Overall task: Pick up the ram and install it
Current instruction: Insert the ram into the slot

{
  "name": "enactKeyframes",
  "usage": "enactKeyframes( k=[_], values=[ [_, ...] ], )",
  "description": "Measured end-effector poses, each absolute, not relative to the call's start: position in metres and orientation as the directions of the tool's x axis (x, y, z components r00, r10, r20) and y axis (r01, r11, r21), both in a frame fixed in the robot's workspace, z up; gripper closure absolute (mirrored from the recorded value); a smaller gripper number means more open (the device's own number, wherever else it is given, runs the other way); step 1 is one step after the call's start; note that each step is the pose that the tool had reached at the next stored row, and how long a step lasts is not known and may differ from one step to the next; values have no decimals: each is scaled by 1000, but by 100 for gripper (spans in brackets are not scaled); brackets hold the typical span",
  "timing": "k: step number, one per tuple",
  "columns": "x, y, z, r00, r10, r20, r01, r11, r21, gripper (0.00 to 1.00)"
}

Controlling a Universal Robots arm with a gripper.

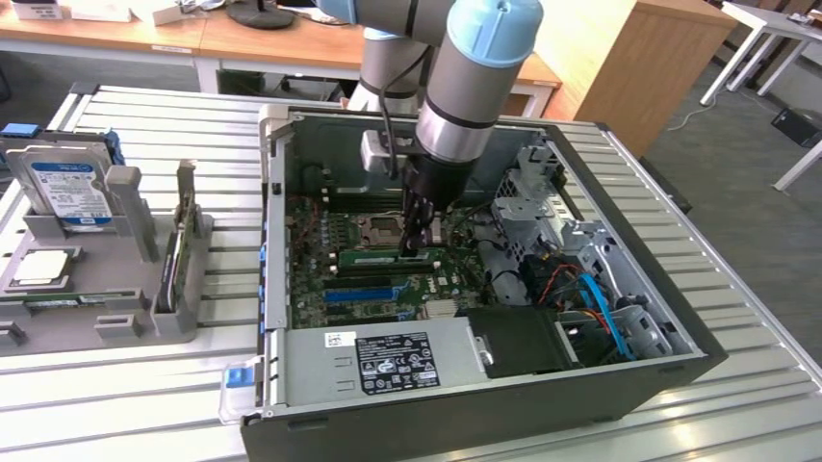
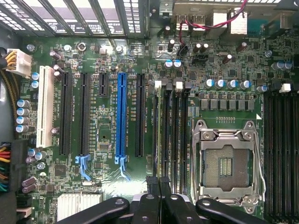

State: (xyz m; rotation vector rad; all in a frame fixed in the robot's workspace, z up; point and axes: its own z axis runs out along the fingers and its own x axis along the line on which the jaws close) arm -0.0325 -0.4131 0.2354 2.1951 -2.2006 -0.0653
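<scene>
At the exterior view's left, a grey rack (image 1: 122,197) is sitting on the slatted table (image 1: 129,404) and is holding a drive (image 1: 67,192) with a blue-white label upright. Just beside the rack, toward the middle, an open case (image 1: 488,423) is lying on its side, and its green board (image 1: 315,279) is facing up. Inside it the ram (image 1: 372,258) is standing on its long edge, between the blue slot (image 1: 360,294) and the socket (image 1: 385,229). Its long axis is running across the exterior view from left to right, parallel to the blue slot, with one end pointing toward the case's left wall and the other toward the metal drive cage (image 1: 526,202). The arm is reaching down from above, and the pincer (image 1: 414,248) is meeting the ram's top edge near its right end. The pincer is looking narrow, closed on that thin edge. In the wrist view the ram (image 2: 159,135) is showing edge-on as a pale strip, running straight away from the black fingertips (image 2: 152,181) alongside the blue slot (image 2: 121,116), with the socket (image 2: 226,163) lying open on its other side. Below the board in the exterior view, a silver power supply (image 1: 385,361) is filling the near part of the case, and at the right a blue cable (image 1: 598,303) is trailing beside the cage.
</scene>
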Motion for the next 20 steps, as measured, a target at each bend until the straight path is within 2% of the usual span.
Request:
enactKeyframes(
  k=[20],
  values=[
    [-32, -413, 233, -4, -1000, -6, -999, 4, 53, 89]
  ],
)
